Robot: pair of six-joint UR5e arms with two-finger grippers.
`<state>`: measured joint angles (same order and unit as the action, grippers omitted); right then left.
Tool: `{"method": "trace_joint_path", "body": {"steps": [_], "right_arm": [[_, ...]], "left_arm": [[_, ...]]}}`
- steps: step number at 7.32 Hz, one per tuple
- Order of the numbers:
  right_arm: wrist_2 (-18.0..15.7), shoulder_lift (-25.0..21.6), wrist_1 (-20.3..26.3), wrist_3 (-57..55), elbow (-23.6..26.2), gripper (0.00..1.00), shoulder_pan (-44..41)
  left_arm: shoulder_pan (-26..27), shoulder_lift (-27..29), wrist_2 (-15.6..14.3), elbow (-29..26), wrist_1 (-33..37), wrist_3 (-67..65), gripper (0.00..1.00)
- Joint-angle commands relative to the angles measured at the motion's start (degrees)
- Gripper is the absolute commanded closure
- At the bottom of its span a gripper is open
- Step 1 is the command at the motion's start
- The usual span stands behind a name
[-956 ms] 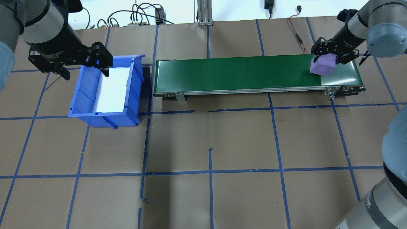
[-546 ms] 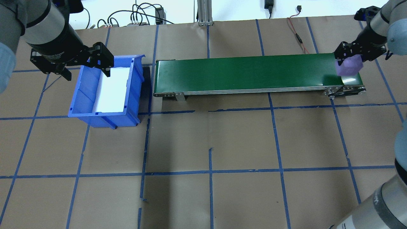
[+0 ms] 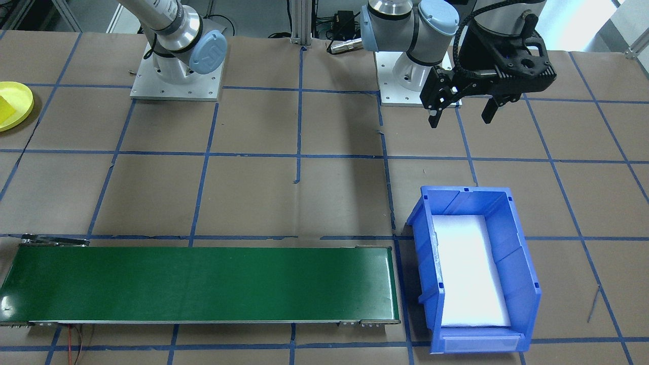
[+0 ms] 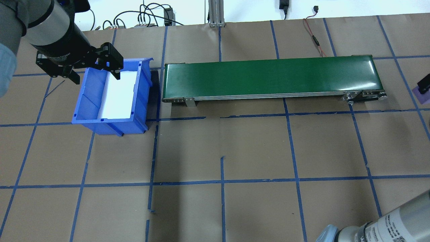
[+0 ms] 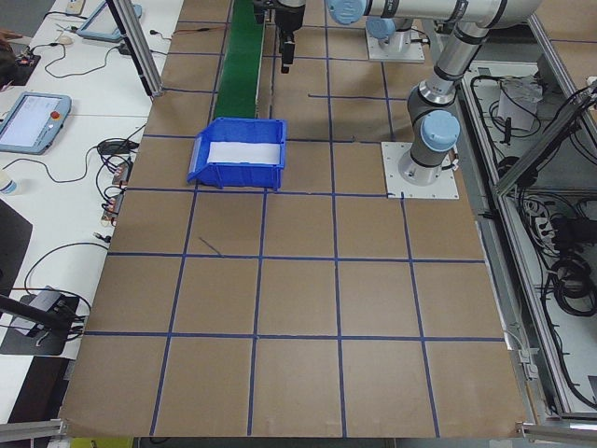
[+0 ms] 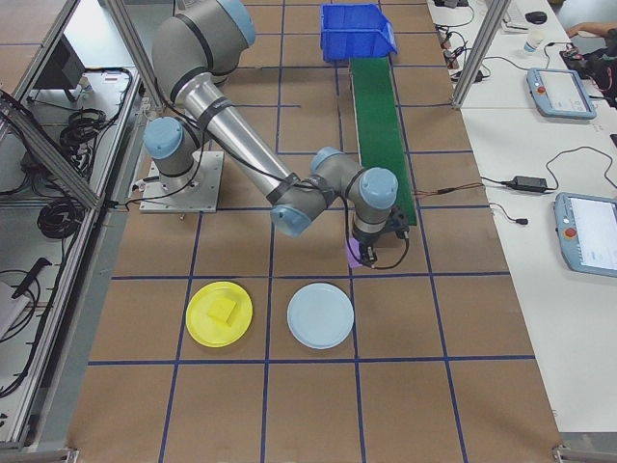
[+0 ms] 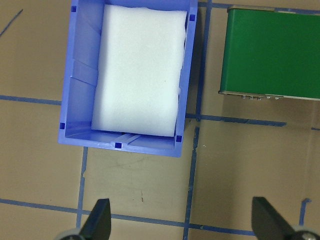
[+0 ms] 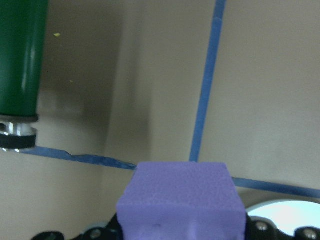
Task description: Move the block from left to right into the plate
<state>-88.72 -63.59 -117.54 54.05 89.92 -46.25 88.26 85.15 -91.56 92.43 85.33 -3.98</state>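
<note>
A purple block [image 8: 182, 200] is held in my right gripper [image 6: 362, 257], which is shut on it just past the right end of the green conveyor [image 4: 268, 75]. The overhead view shows only a sliver of the block [image 4: 422, 90] at the right edge. On the floor nearer the robot's base lies the yellow plate [image 6: 202, 326], also seen as the plate [image 3: 21, 107] in the front view, with a yellow block [image 6: 225, 309] in it. My left gripper [image 4: 95, 76] hangs open and empty high up by the blue bin's side nearest the robot's base.
The blue bin [image 4: 88, 107] with a white foam liner stands at the conveyor's left end. A pale blue plate [image 6: 320, 315] lies beside the yellow one, just below the held block. Cables run along the table's far edge.
My right gripper has carried the purple block off the conveyor's right end, out to the overhead view's right edge. The left gripper has barely moved.
</note>
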Motion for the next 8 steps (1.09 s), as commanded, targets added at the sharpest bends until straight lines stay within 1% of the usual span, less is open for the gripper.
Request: {"method": "trace_joint_path", "body": {"steps": [1, 2, 4, 5, 6, 7, 8], "right_arm": [[1.61, 1.09, -1.29, 9.55, 0.43, 0.58, 7.56], [2.14, 2.58, -1.29, 12.45, 0.26, 0.58, 10.02], [2.75, 3.29, -1.29, 14.06, 0.69, 0.57, 12.85], [2.76, 3.64, -1.29, 14.15, 0.78, 0.52, 12.94], [2.85, 4.17, -1.29, 14.15, 0.70, 0.37, 13.03], [3.20, 4.17, -1.29, 14.15, 0.69, 0.07, 13.12], [3.37, 4.17, -1.29, 14.15, 0.69, 0.00, 13.12]], "left_arm": [[-0.02, 0.01, 0.86, 0.12, 0.10, 0.82, 0.00], [-0.02, 0.01, 0.94, 0.21, 0.10, 0.82, 0.00], [-0.02, 0.01, 0.86, -0.23, 0.45, 0.91, 0.00], [-0.02, 0.01, 0.77, -0.23, 0.45, 0.91, 0.00], [-0.02, -0.33, 0.51, -0.32, 0.45, 0.91, 0.00], [-0.02, -0.69, 0.33, -0.23, 0.62, 0.91, 0.00], [0.06, -0.43, 0.59, 0.55, 0.45, 0.91, 0.00]]}}
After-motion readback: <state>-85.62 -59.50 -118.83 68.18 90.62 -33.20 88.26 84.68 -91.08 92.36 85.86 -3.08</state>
